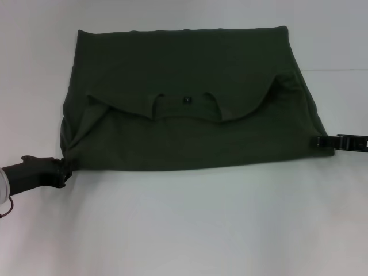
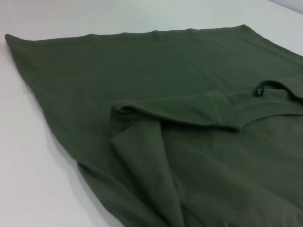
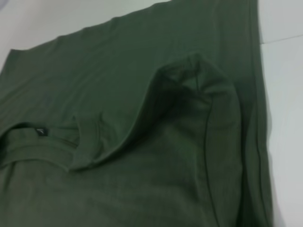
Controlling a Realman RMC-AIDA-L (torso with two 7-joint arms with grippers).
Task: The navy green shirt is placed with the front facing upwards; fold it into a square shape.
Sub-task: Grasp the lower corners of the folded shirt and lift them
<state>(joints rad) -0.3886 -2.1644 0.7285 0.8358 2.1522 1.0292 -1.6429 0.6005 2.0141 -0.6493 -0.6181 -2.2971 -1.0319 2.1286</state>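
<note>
The navy green shirt (image 1: 190,126) lies spread on the white table, folded over on itself. Its collar with a small dark label (image 1: 187,99) sits mid-cloth, also seen in the left wrist view as the label (image 2: 258,91) and in the right wrist view as the label (image 3: 40,131). My left gripper (image 1: 64,165) is at the shirt's near left corner, shut on the bunched cloth there. At the near right edge my right gripper (image 1: 321,141) is shut on the shirt's edge. Small pale lettering shows on the label.
White table (image 1: 190,230) surrounds the shirt, with a wide bare strip between the shirt's near edge and me. A faint seam in the table (image 1: 339,70) runs off to the far right.
</note>
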